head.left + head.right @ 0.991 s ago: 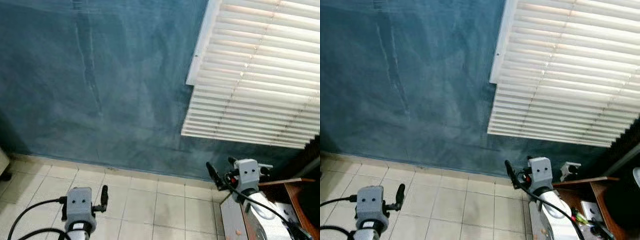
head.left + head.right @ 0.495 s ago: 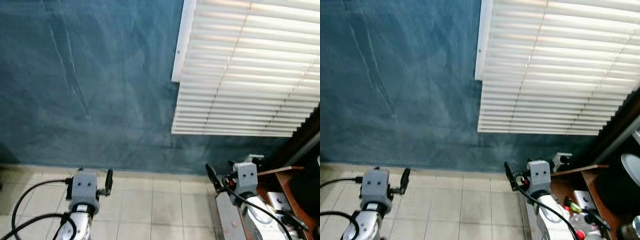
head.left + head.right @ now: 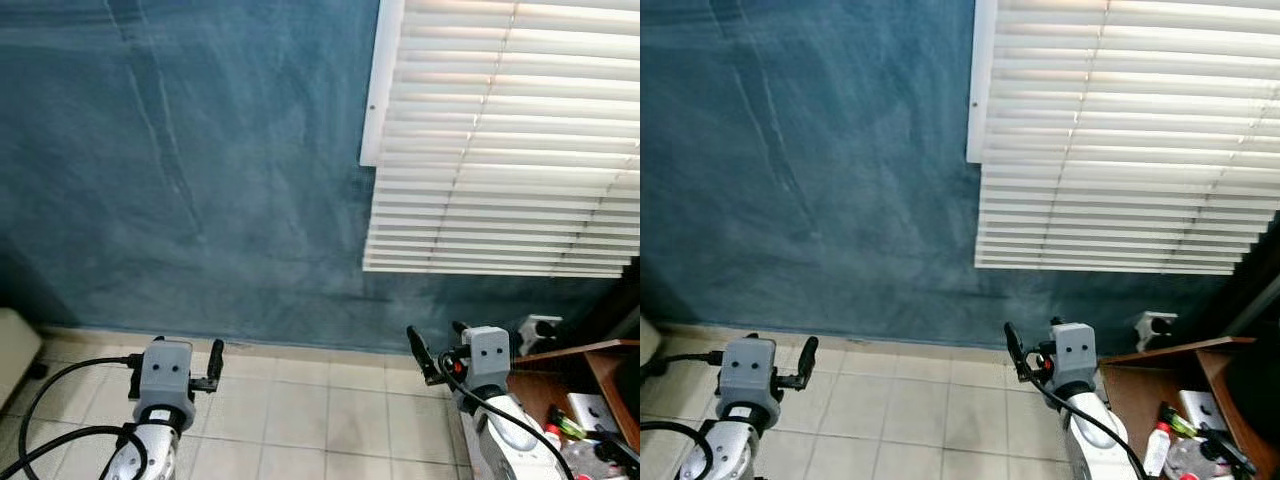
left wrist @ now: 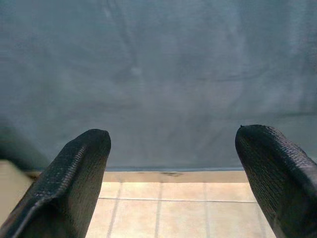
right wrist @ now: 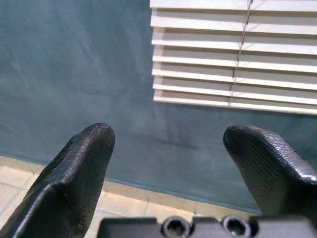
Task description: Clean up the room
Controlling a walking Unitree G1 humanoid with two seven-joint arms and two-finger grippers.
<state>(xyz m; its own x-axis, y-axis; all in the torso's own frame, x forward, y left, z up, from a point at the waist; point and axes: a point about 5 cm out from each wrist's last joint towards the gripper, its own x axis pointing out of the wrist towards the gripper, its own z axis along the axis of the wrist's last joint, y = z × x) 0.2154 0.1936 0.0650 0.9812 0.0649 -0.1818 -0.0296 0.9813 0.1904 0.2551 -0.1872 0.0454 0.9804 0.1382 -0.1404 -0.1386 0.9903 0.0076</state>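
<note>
Both pincers are hanging out in front of the robot with nothing in them. The left pincer (image 4: 171, 163) is showing its two black fingers (image 4: 74, 183) spread wide apart, pointing at the blue wall (image 3: 200, 160) and the strip of tiled floor (image 3: 330, 420) below it. The right pincer (image 5: 166, 163) is gaping just the same, looking at the wall and the bottom of the white blinds (image 3: 510, 140).

Going outward: there's a wall socket (image 3: 1154, 325) low on the wall near the right pincer, and just beside that arm a wooden tabletop (image 3: 1160, 375) is poking into the corner. That's where the clutter is sitting: a small white bottle with a red cap (image 3: 1156, 448), something green and pen-like (image 3: 1178, 420), and a pale flat item (image 3: 1196, 404) further back. Hard to tell exactly what they are.

My guess is these bits are all light and rigid. The bottle is probably smooth plastic and a bit slippery, so I'd be pinching it across the body rather than the cap. The thin green thing would want a grip across its middle.
</note>
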